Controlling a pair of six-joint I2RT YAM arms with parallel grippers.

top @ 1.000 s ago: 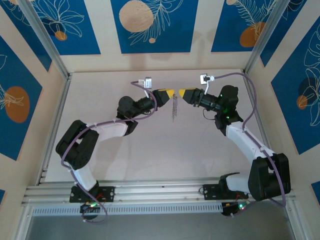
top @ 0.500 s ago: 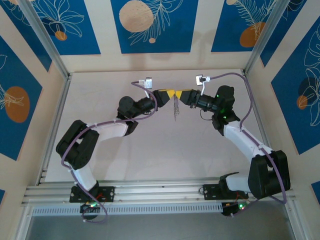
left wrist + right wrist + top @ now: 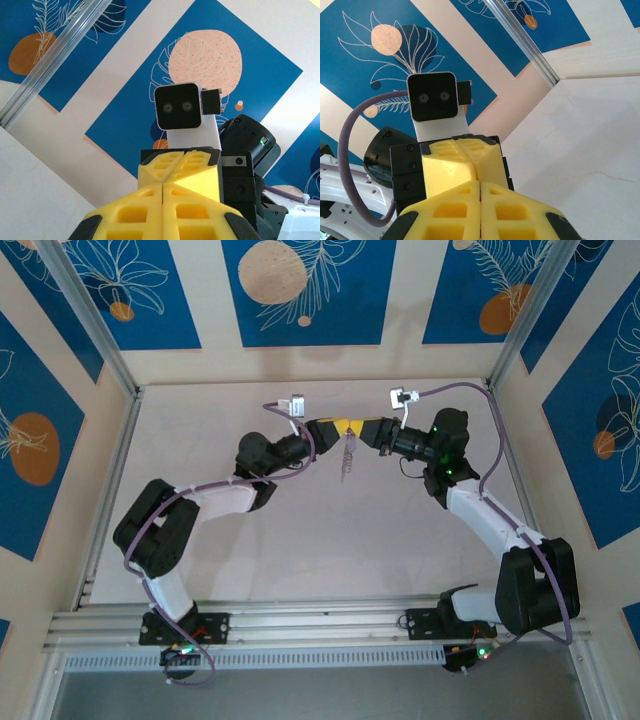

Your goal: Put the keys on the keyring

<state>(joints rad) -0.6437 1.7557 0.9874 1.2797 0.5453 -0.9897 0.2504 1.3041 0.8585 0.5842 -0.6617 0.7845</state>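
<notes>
Nearest you, both arm bases sit at the front edge of the table (image 3: 300, 540). The left arm (image 3: 215, 498) and the right arm (image 3: 480, 515) bow outward, then reach in toward the middle of the far half.

Between them, just on your side of the yellow tips, you can see the keyring (image 3: 345, 455). It shows as a thin greyish coiled cord, running from the point where the tips meet back toward you. It is too small for you to pick out a coloured key on it, or to tell whether the strand hangs free or touches the table.

Just beyond it, your left end effector (image 3: 341, 426) and right end effector (image 3: 359, 428) meet tip to tip. Each wrist view shows its own yellow fingers pressed flat together, closed, with the opposite pair also closed and butting against them head-on. You cannot tell which pair, if either, pinches the ring.

Farthest off stands the blue-and-cream back wall (image 3: 300, 290).
</notes>
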